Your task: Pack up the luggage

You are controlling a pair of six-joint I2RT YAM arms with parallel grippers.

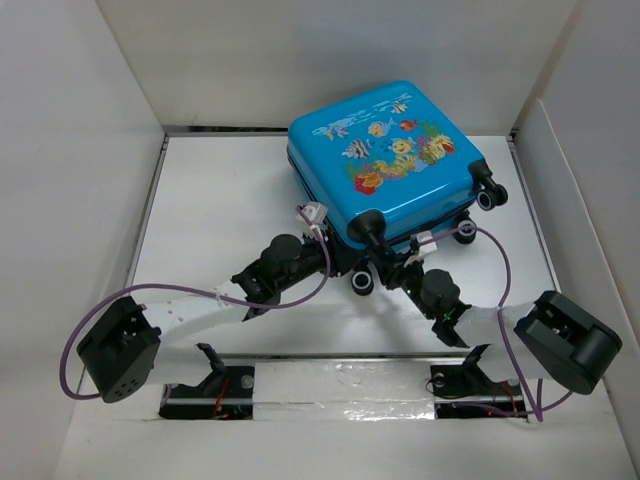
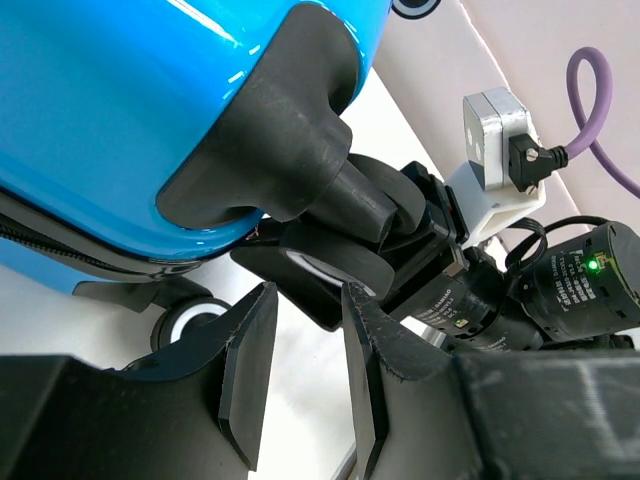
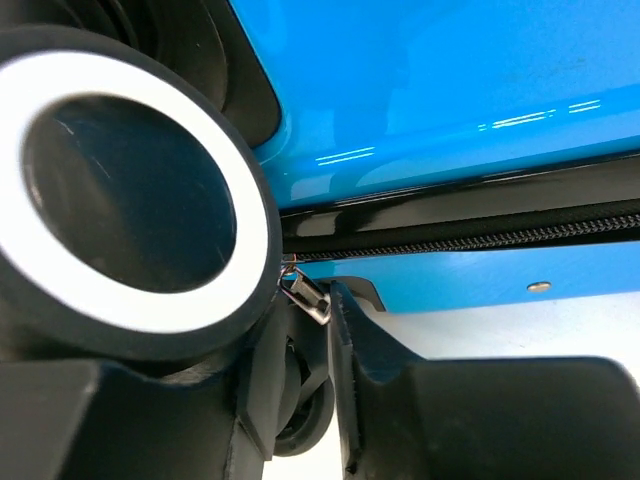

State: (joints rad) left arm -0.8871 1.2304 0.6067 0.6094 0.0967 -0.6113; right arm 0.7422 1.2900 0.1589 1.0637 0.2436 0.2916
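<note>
We see the small bright blue hard-shell suitcase with the cartoon fish print (image 1: pixel 385 160) lying flat on the white desk (image 1: pixel 220 200), toward the back and a little right of centre, shell halves together. No loose items show anywhere around it, so we judge the packing itself done and the zip to be the job in hand. The black zip track (image 3: pixel 480 235) runs meshed along the stretch the right wrist view shows. How much of the seam is left we cannot tell from here.

Both arms crowd the near corner, by the black wheel with the white ring (image 3: pixel 130 190). The right hand (image 3: pixel 308 340) has its fingers only narrowly apart, and the little metal zipper pull (image 3: pixel 308 297) sits right at their tips. Whether it is actually pinched or just touching, we cannot tell.

The left hand (image 2: pixel 307 335) stands a modest way open with nothing between its fingers (image 2: pixel 250 370), only bare desk. It sits just short of the wheel housing, touching nothing we can make out.
</note>
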